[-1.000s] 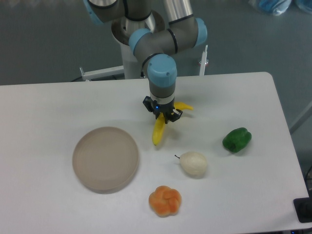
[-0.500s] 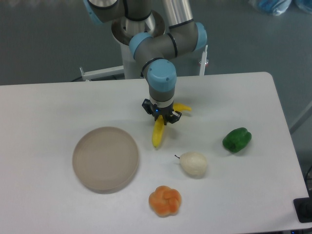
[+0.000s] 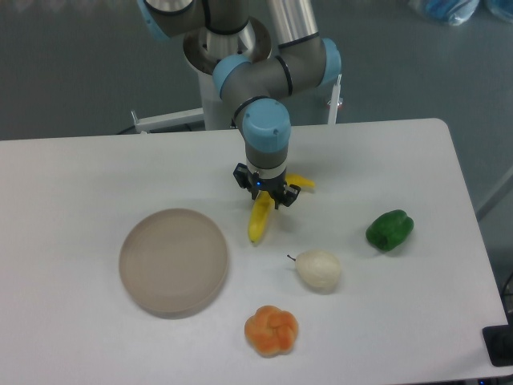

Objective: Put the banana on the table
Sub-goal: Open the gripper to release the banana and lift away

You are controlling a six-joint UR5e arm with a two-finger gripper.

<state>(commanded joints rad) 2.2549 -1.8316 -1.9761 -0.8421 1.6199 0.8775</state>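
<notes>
In the single fixed camera view, the arm is seen reaching down from its base at the rear edge of the table (image 3: 96,172), with the blue-capped wrist directly above the gripper (image 3: 267,192). The gripper is positioned over the middle of the banana (image 3: 259,222), and its dark fingers are seen closed in against the fruit on either side; the banana is gripped at roughly its mid-length. The longer, lower end of the banana is seen projecting forward and slightly left of the gripper, toward the camera, while a shorter yellow tip is visible behind and to the right of the fingers. Whether the underside of the banana is touching the tabletop or is held just clear of it cannot be told from this angle. The banana is located near the centre of the table, apart from every other object. A round tan plate (image 3: 174,261) is observed to the left and nearer the camera, with nothing on it. A whitish pear-like fruit (image 3: 317,269) with a short dark stem is noted in front of and to the right of the banana, near but not touching. An orange lobed fruit (image 3: 271,330) is recorded near the front edge, just below the pear-like fruit. A green pepper (image 3: 389,229) is seen well to the right.
</notes>
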